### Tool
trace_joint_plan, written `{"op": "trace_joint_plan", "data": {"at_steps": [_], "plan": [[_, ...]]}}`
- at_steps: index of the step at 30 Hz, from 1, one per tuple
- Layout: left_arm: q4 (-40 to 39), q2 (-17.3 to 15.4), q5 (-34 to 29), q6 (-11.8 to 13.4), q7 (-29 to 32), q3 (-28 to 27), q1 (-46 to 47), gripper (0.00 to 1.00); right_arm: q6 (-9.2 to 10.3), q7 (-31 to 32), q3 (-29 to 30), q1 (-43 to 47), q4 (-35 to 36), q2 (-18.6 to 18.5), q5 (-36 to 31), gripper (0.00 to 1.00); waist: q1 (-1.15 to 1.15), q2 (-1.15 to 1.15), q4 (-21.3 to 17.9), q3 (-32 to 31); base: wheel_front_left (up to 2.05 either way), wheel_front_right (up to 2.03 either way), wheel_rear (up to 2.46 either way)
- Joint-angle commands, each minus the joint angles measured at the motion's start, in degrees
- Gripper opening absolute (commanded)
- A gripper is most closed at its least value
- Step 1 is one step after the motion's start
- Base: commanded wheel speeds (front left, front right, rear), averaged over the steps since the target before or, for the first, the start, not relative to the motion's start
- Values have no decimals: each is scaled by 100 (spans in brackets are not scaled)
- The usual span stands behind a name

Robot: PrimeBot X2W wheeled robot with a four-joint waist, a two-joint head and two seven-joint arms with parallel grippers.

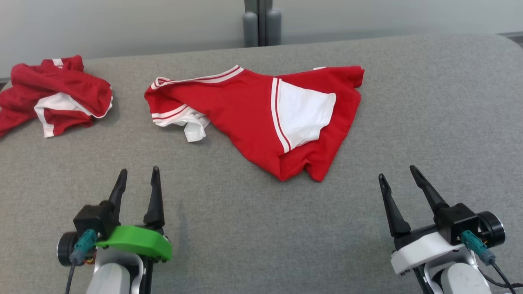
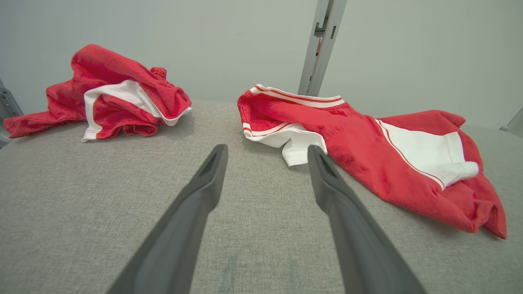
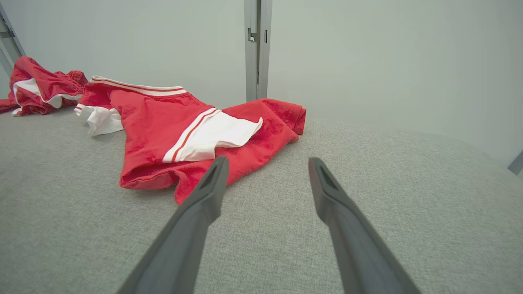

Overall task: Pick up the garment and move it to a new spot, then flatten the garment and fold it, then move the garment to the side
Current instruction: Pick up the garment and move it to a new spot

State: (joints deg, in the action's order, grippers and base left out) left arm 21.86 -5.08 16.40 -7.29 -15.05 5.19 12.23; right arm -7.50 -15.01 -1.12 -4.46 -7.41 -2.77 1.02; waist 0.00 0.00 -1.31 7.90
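The grey counter (image 1: 429, 130) spreads under everything, cloth-covered, and its far edge meets a pale wall (image 1: 122, 24).

The garment (image 1: 245, 110) lies on the counter about the middle, toward the far side. It is red, with a white panel on its right half edged by a white-and-red stripe, and a striped band runs along its far-left edge. It is mostly spread out but rumpled: a white flap (image 1: 194, 130) sticks out at its near-left side, and its near edge narrows to a folded tip pointing toward me.

At the far left, well apart from the garment, a heap (image 1: 53, 94) of red-and-white cloth sits crumpled at the counter's left edge.

My left pincer (image 1: 139, 170) is at the near left, under a green cover (image 1: 139, 243). It is open, its two dark fingers spread with bare counter between them. It points toward the flap but stays apart from it.

My right pincer (image 1: 396, 172) is at the near right, with a white cover (image 1: 425, 247). It is open too — fingers wide over bare counter, to the right of the garment's near tip and not touching it.

A grey post (image 1: 261, 20) stands behind the far edge, about the middle.
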Motion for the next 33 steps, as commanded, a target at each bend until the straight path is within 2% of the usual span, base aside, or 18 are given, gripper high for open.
{"op": "trace_joint_plan", "data": {"at_steps": [1,13,33], "plan": [[-75,32,-83,-14,-19,-75,-219,100,2,-26,11,122,-22,-22,33,100,0,0,83,-332,0,0,0],[-374,203,-93,-24,-19,-231,-1164,100,2,-26,75,470,-63,-21,157,100,0,0,58,-703,0,0,0],[-353,214,54,-19,-19,-186,-1264,100,2,-27,106,404,-108,-21,199,100,0,0,30,-677,0,0,0]]}}
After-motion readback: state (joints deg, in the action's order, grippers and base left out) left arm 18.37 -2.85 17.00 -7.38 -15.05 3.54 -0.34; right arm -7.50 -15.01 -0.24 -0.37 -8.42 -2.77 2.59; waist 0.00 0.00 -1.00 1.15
